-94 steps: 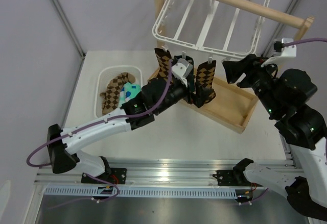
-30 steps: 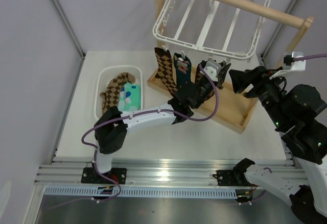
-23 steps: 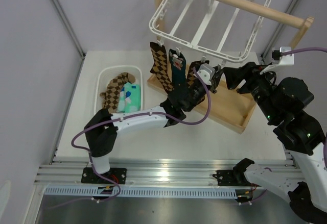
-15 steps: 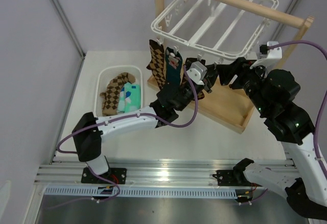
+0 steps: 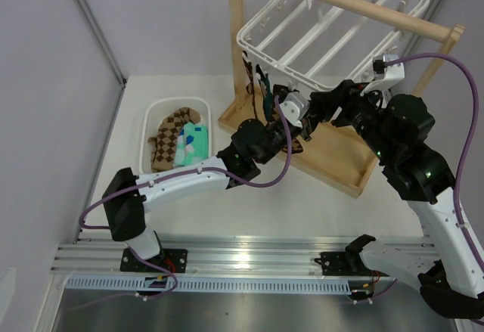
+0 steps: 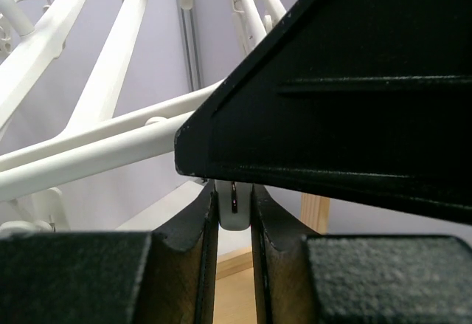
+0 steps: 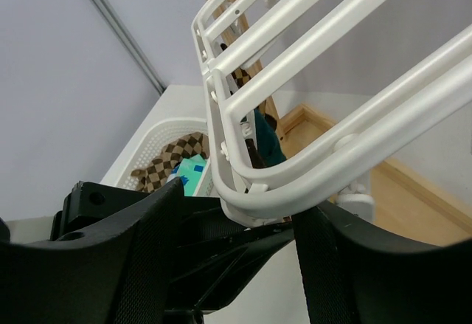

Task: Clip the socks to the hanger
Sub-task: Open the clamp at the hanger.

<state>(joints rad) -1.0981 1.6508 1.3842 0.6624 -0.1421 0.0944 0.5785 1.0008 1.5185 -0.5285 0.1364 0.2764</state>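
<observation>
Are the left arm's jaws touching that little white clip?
Touching. The left wrist view shows the white clip pinched between the left jaws, with both dark inner faces pressed against its sides and no gap.

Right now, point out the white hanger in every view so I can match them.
Top external: hanger at upper centre-right, tilted.
Left wrist: hanger bars fill the upper left.
Right wrist: hanger rim sweeps across the upper right.
Shared landmark: light wooden stand, visible in all three.
</observation>
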